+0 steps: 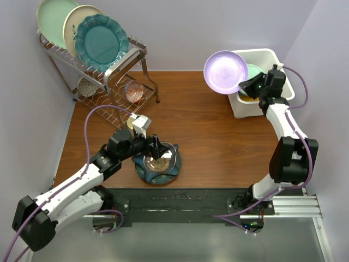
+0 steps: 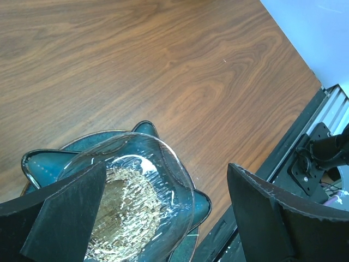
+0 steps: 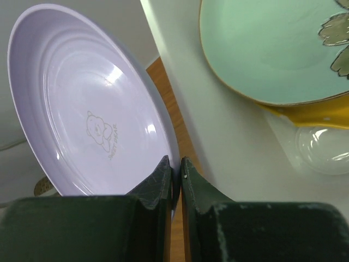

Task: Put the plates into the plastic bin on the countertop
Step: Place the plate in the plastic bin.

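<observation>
Well, right gripper (image 3: 175,164) pinches lavender plate (image 3: 92,103) by its rim, just beside the bin (image 1: 272,54) — left gripper (image 1: 157,147) gapes wide over bowls stacked on a plate

Place: robot test booth | signs: plain walls (image 1: 180,33), mounting rail (image 1: 297,203), countertop (image 1: 218,142), dish rack (image 1: 124,61)

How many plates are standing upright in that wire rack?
3 in the wire rack: mint plate leftmost, cream plate in the middle, teal scalloped plate frontmost, right. Others may hide behind them.
</observation>
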Robot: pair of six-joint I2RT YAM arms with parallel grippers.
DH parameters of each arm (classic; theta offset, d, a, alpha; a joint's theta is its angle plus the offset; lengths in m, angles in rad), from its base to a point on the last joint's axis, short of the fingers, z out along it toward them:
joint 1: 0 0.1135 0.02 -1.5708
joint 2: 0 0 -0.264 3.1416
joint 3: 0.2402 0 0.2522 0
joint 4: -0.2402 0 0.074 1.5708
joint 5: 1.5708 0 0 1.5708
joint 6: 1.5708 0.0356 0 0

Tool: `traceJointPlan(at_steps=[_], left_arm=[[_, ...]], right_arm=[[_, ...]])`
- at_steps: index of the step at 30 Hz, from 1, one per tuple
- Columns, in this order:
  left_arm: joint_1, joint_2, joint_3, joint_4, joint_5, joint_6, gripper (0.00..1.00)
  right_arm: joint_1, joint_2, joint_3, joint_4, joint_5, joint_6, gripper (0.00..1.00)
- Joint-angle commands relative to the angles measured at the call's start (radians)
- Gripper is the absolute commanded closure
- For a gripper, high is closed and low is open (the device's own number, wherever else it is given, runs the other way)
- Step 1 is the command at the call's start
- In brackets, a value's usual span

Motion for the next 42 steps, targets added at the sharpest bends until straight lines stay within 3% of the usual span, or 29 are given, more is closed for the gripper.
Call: traceJointPlan(at_steps=[1, 27, 42], left_arm=[[-0.015, 0.011, -0.004, 0.037, -0.004, 0.016, 0.03], [-0.052, 0.068, -0.040, 0.022, -0.094, 0.027, 0.03], [-0.052, 0.105, -0.037, 0.027, -0.122, 0.036, 0.03]], right_arm=[[-0.041, 0.013, 0.022, 0.131, -0.022, 0.067, 1.00], [-0.184, 0.203, 0.075, 0.294, -0.050, 0.225, 1.00], [-0.194, 0.234, 0.065, 0.292, 0.061, 0.199, 0.97]])
